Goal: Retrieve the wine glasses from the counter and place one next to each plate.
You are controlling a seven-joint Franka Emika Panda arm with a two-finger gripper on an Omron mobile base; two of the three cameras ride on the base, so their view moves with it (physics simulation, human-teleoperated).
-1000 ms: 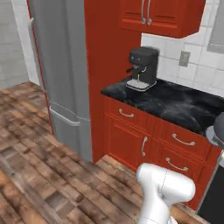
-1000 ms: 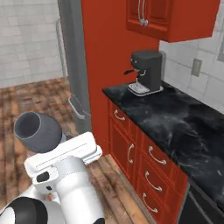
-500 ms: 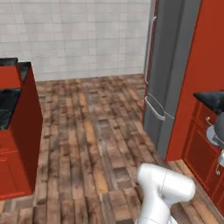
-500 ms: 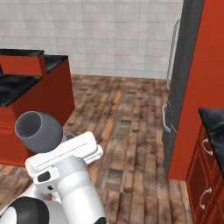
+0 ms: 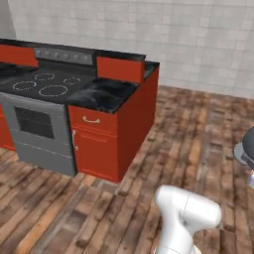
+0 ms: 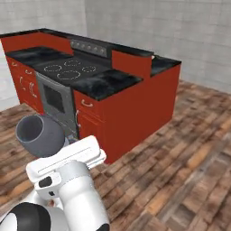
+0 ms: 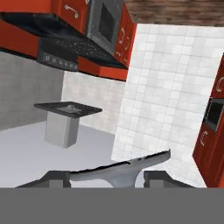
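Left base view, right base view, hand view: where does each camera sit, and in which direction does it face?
Left base view: behind the arm, to its left, facing the stove and wooden floor; arm at lower right.
Right base view: behind, to its right, same stove; arm at lower left.
Hand view: on the hand, rolled upside down; gripper around a greyish wine glass.
All three share the stove.
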